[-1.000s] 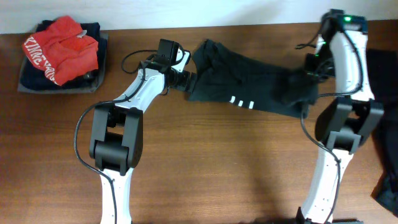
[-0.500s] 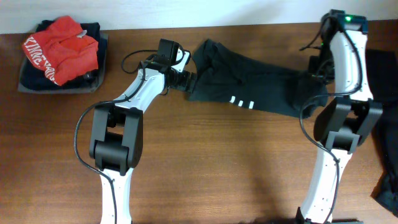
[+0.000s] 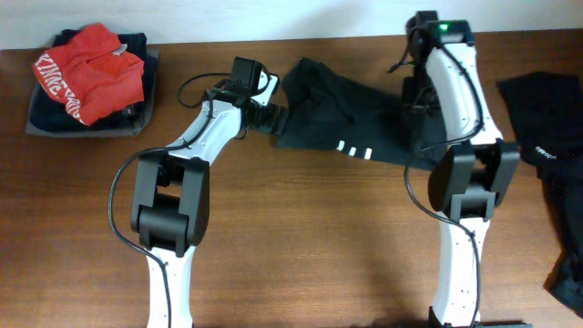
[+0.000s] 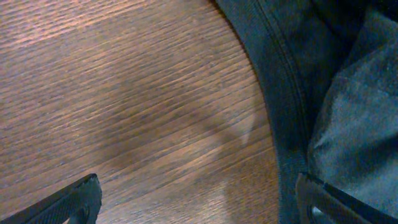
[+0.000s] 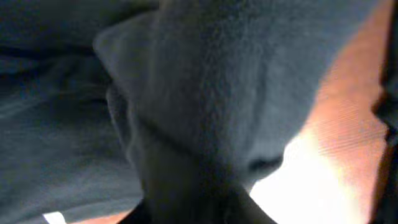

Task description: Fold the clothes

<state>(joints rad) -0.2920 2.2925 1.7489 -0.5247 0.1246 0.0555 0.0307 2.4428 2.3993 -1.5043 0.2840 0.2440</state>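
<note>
A black T-shirt (image 3: 351, 114) with short white stripes (image 3: 355, 148) lies crumpled along the far side of the table. My left gripper (image 3: 277, 115) is low at its left edge and open. In the left wrist view, bare wood lies between the fingertips of this gripper (image 4: 199, 208), and the right finger (image 4: 326, 198) is over the shirt's hem (image 4: 283, 93). My right gripper (image 3: 415, 96) is over the shirt's right part. The right wrist view is filled with blurred dark cloth (image 5: 236, 74), which hides how the jaws stand.
A grey tray (image 3: 36, 123) at the back left holds a red garment (image 3: 91, 68) on dark folded clothes. Another black garment (image 3: 547, 137) with white lettering lies at the right edge. The table's far edge is just behind the shirt.
My right arm has swung left over the shirt, and the shirt's right end has moved left with it. This has uncovered the black garment on the right. My left arm has not moved.
</note>
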